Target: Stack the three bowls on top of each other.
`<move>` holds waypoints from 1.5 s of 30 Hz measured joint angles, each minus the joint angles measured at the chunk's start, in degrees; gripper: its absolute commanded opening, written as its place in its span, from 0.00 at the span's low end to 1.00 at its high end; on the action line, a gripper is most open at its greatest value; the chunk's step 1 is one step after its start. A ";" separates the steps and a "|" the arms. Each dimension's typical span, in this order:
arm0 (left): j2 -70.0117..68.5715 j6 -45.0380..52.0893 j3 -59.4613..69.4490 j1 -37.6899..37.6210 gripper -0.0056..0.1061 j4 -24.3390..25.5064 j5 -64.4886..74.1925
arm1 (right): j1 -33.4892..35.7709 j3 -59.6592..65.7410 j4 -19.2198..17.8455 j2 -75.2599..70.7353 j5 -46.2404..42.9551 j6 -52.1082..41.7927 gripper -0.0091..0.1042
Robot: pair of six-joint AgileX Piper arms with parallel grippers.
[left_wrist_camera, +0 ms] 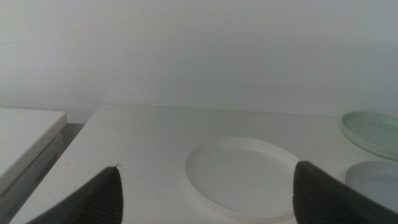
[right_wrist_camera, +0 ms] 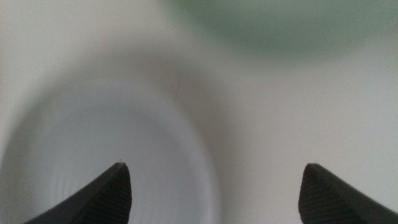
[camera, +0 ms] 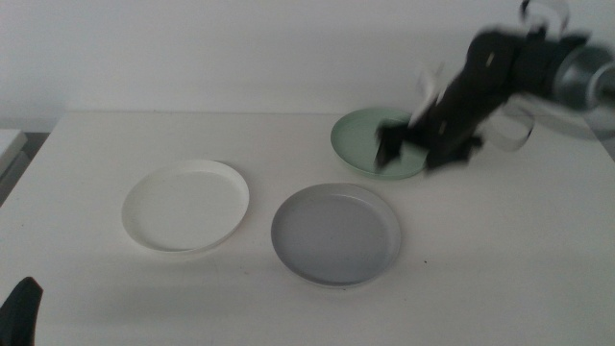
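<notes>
White bench [camera: 500, 250], matte, carries all three dishes in the middle view. White bowl [camera: 186, 205] sits toward the left side, flat on the surface. Grey bowl [camera: 336, 234] lies just beside it to the right, a narrow strip of bench between them, rims apart. Pale green bowl [camera: 361, 137] sits farther back and to the right, apart from the grey one. Right claw [camera: 402, 144] hangs over the green bowl's right half, motion-blurred; whether it touches the rim cannot be made out here. Left claw [camera: 21, 309] shows only as a dark tip at the bottom left corner, well clear of the dishes.

Left wrist view: left claw [left_wrist_camera: 208, 190] spread wide, nothing between the jaws. White bowl [left_wrist_camera: 245, 176] lies ahead of it on the bench [left_wrist_camera: 143, 143]; green bowl [left_wrist_camera: 374, 132] and a sliver of grey bowl [left_wrist_camera: 373, 177] show at the frame's edge.

Right wrist view: heavily blurred. Right claw [right_wrist_camera: 214, 193] spread wide, gripping nothing. Grey bowl [right_wrist_camera: 93, 155] fills the area beneath one jaw; green bowl [right_wrist_camera: 280, 28] lies beyond, bare bench [right_wrist_camera: 298, 118] between the two.
</notes>
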 measured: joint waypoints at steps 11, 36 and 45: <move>0.00 0.00 0.00 0.00 0.89 0.00 0.00 | -5.44 -34.63 -20.32 15.60 10.39 9.15 0.71; 0.00 0.00 0.00 0.00 0.89 0.00 0.00 | -6.31 -47.25 -16.68 33.69 10.44 7.82 0.14; 0.00 0.00 0.00 0.00 0.89 0.00 0.00 | -6.35 -47.61 -15.95 33.15 9.99 5.81 0.06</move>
